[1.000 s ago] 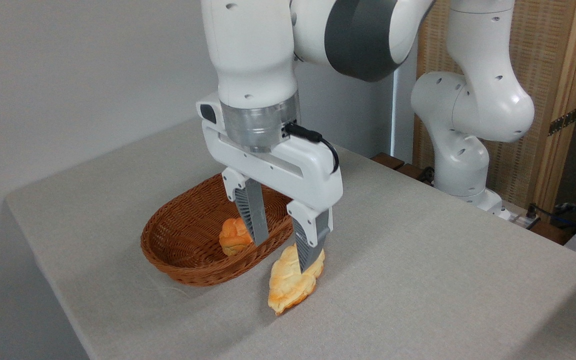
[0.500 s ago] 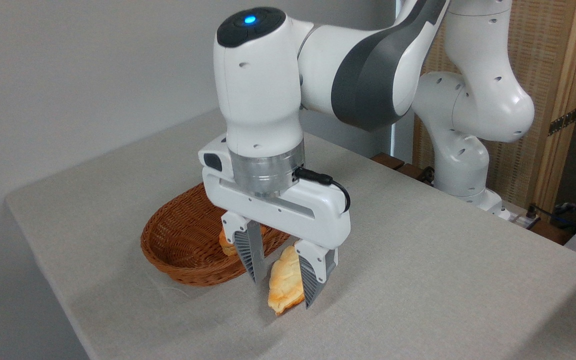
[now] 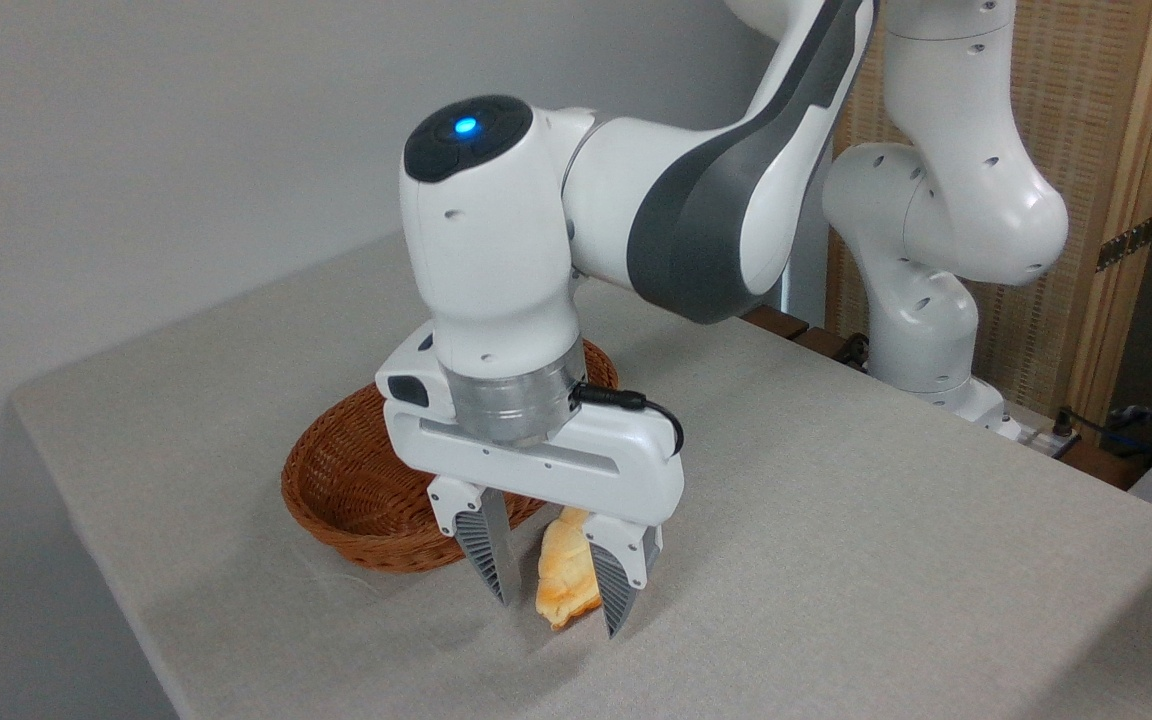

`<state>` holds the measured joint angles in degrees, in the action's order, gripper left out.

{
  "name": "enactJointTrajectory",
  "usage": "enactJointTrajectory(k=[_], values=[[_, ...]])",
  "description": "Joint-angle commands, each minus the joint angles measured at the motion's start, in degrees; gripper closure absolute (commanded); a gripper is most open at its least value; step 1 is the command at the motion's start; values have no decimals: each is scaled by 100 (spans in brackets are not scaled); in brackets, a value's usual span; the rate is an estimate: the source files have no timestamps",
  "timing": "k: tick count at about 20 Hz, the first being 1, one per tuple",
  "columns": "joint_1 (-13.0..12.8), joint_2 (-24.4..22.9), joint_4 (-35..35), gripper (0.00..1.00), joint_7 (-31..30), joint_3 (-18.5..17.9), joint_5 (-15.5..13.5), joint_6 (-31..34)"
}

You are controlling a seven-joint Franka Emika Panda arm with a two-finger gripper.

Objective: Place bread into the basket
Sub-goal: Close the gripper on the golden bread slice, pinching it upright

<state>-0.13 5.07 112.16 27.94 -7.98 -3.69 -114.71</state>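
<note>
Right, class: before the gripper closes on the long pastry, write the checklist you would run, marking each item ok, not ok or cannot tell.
1. Gripper open: ok, a gap shows between the fingers.
2. Bread between the fingers: ok, one finger on each side.
3. Fingertips low enough, near the table: ok.
4. Fingers touching the bread: cannot tell.
5. Basket close beside the bread and upright: ok.
6. Room in the basket: cannot tell, the arm hides much of its inside.
</note>
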Motion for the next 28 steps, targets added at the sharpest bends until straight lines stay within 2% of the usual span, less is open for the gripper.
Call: enactJointTrajectory(k=[1, 7, 12, 15, 19, 20, 21, 22, 25, 27, 28], values=[[-171, 20, 131, 0, -122, -19, 53, -122], [-409, 90, 184, 0, -105, -19, 62, -87], [-400, 73, 280, 0, -61, -28, 79, 115], [-392, 64, 280, 0, -61, -28, 395, 369], [-383, 38, 272, 1, -43, -46, 422, 388], [-383, 46, 272, 4, -43, -55, 422, 388], [-383, 46, 272, 13, -43, -46, 422, 388], [-383, 46, 272, 17, -43, -46, 422, 379], [-374, 46, 263, 43, -34, -46, 422, 379], [-374, 46, 263, 54, -34, -55, 422, 379], [-365, 46, 254, 54, -34, -55, 422, 370]])
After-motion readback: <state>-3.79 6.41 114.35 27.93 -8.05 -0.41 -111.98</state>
